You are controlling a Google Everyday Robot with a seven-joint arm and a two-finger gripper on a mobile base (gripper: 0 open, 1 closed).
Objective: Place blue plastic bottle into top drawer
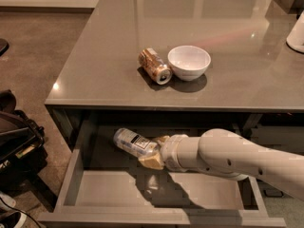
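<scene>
The blue plastic bottle (133, 142) is clear with a white-and-dark label and lies tilted, its far end pointing up and left, over the back part of the open top drawer (118, 194). My gripper (153, 152) is opening at the bottle's near end, above the drawer's flat grey bottom. My white arm reaches in from the right and hides the drawer's middle right. Whether the bottle touches the drawer floor cannot be told.
A gold-brown can (154, 66) lies on its side on the grey desk top (104, 46), next to a white bowl (189, 62). A white object (296, 32) sits at the far right edge. A dark bag (16, 141) stands on the floor at left.
</scene>
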